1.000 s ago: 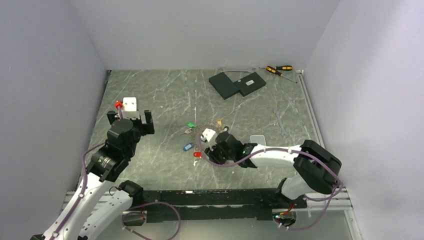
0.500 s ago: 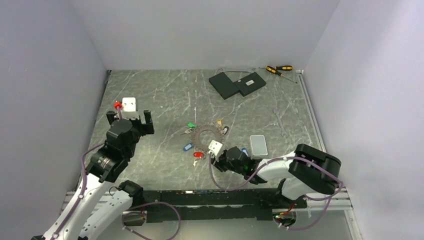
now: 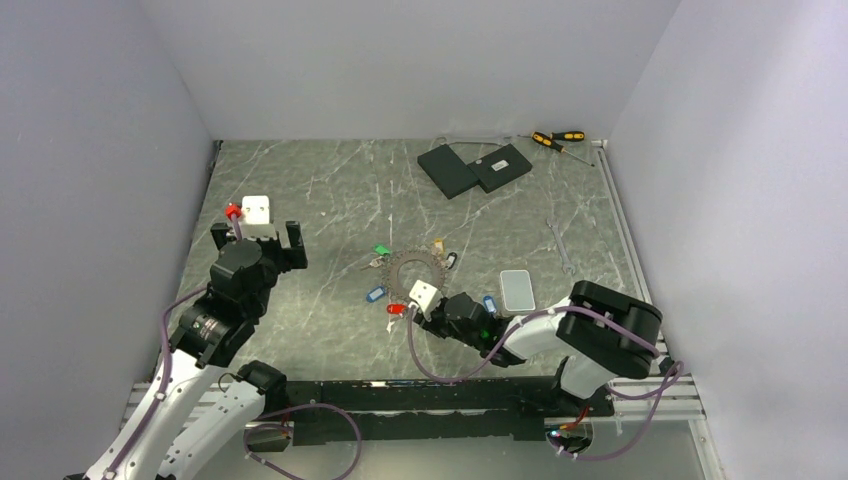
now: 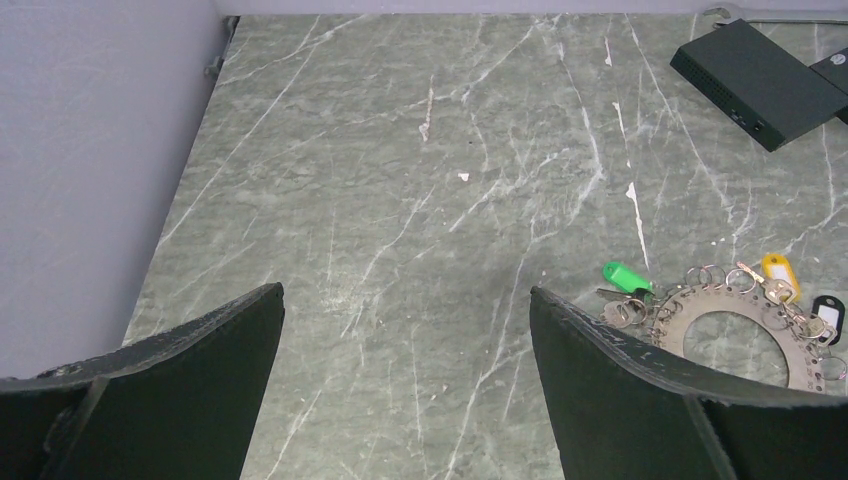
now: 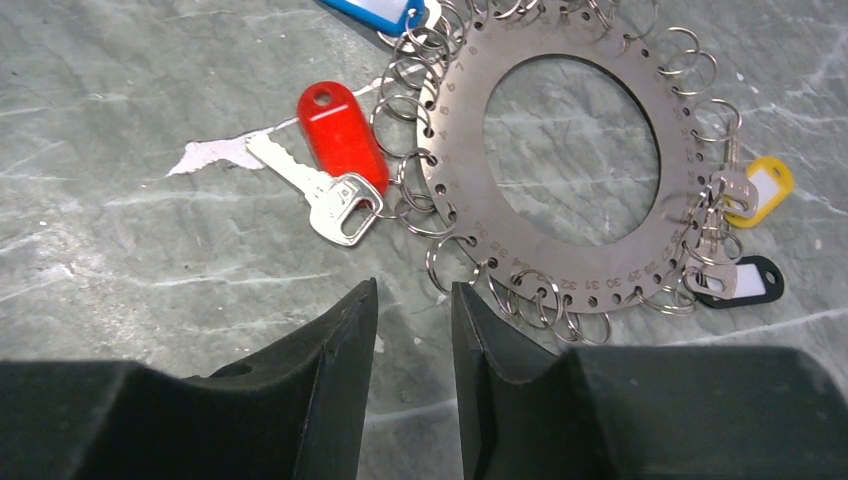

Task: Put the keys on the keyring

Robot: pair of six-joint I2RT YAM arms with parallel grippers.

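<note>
The right gripper is seen with its two matte black fingers parted by only a narrow slit, and nothing is held between them. Just beyond the tips the keyring is laid flat near the middle of the table. It is a brushed-metal disc with a large round hole, and its rim is pierced by numbered holes from which many small wire split rings hang. A silver key with a glossy red tag is found touching those rings on the left side.

From above, six plastic tags can be counted around the disc: one red, one green, one yellow, one black and two blue.

The left gripper is held spread wide and empty, its two wedge-shaped black fingers above veined grey-green marble, well apart from the keyring.

Farther out, one pale rounded slab, one thin metal wrench, two flat black boxes and two yellow-and-black screwdrivers are seen.
</note>
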